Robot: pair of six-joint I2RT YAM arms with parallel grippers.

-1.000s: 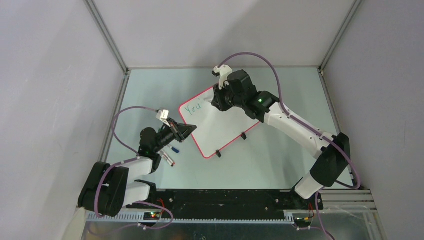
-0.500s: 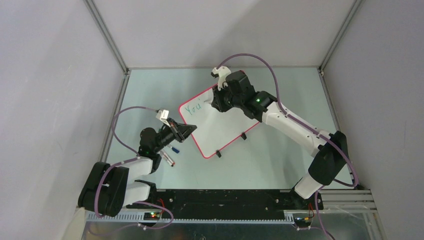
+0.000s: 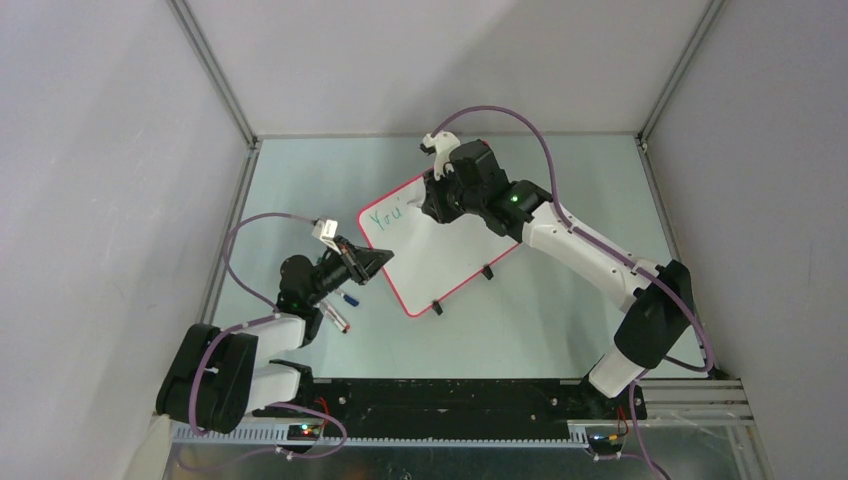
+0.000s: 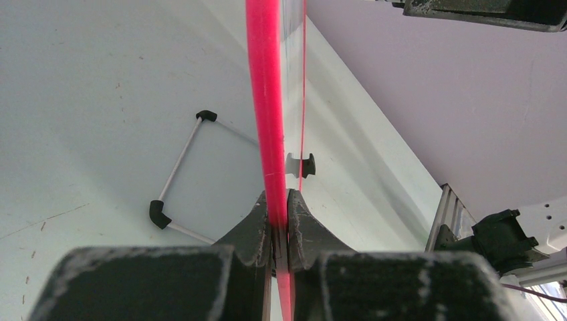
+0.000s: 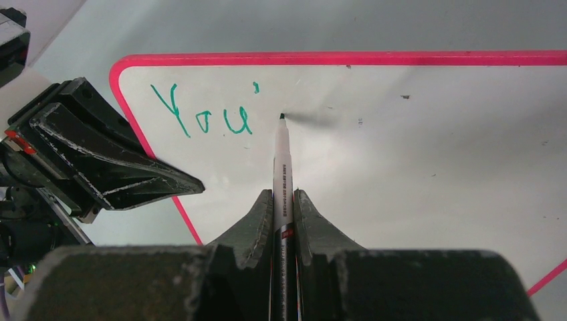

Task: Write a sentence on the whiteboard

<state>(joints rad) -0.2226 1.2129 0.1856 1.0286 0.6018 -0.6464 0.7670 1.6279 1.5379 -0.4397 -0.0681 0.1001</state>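
Observation:
The whiteboard (image 3: 440,255) lies tilted in the middle of the table, white with a pink rim (image 5: 334,58) and green writing "You'" (image 5: 204,117) near its upper left corner. My left gripper (image 3: 377,260) is shut on the board's left edge; in the left wrist view the pink rim (image 4: 267,114) runs straight up from between the jaws of the left gripper (image 4: 279,207). My right gripper (image 5: 283,200) is shut on a marker (image 5: 281,167), whose dark tip sits just right of the apostrophe, at or just above the board surface. The right gripper (image 3: 432,200) hovers over the board's upper part.
Three loose markers (image 3: 340,308) lie on the table beside the left arm. A small white frame with black corners (image 4: 180,170) and a black clip foot (image 4: 304,165) show under the board in the left wrist view. Grey walls close the cell on three sides.
The right arm has barely moved over the board's upper part. The left arm and the board have stayed put.

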